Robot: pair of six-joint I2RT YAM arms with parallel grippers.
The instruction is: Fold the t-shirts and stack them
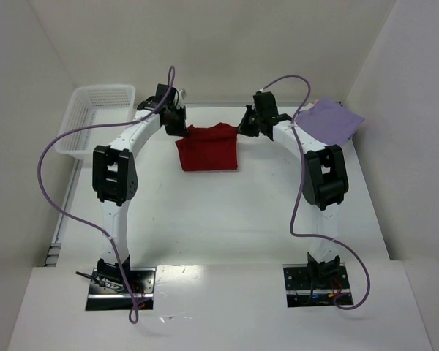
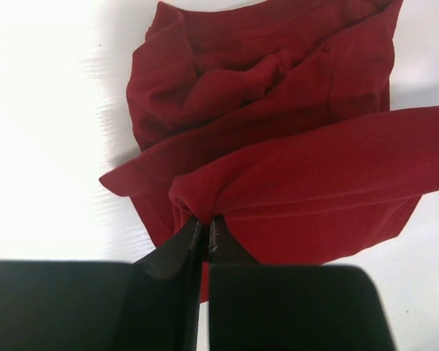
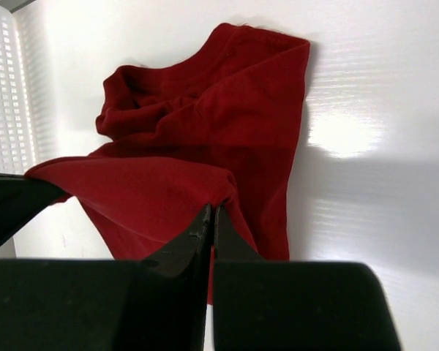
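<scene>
A dark red t-shirt [image 1: 208, 148] lies partly folded at the back middle of the table, its far edge lifted. My left gripper [image 1: 178, 129] is shut on the shirt's far left corner; in the left wrist view the red cloth [image 2: 293, 161] bunches at the pinched fingertips [image 2: 205, 223]. My right gripper [image 1: 246, 126] is shut on the far right corner, and the right wrist view shows the cloth [image 3: 205, 146] drawn taut from its tips [image 3: 213, 212]. A lavender t-shirt [image 1: 329, 118] lies folded at the back right, behind the right arm.
A white mesh basket [image 1: 95, 117] stands at the back left, its wall also at the left edge of the right wrist view [image 3: 7, 95]. White walls close in the table on the back and both sides. Purple cables loop from both arms.
</scene>
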